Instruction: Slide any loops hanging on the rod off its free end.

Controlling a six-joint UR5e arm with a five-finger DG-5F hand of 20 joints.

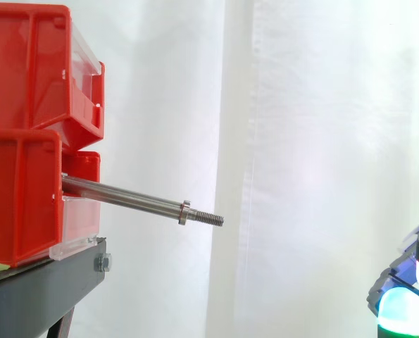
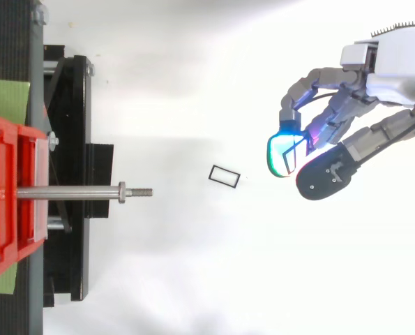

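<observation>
A steel rod (image 1: 124, 197) juts from stacked red bins (image 1: 26, 141) on a black stand (image 2: 68, 105), its threaded free end pointing right. A small black rectangular loop (image 2: 224, 176) sits off the rod, against the white ground between the rod's tip and the robot hand (image 2: 333, 171), touching neither. Whether the hand grips anything, I cannot tell.

backdrop: white curtain (image 1: 322, 141), hanging in folds | floor (image 2: 193, 279): bright white | furniture: black stand (image 1: 47, 289)
</observation>
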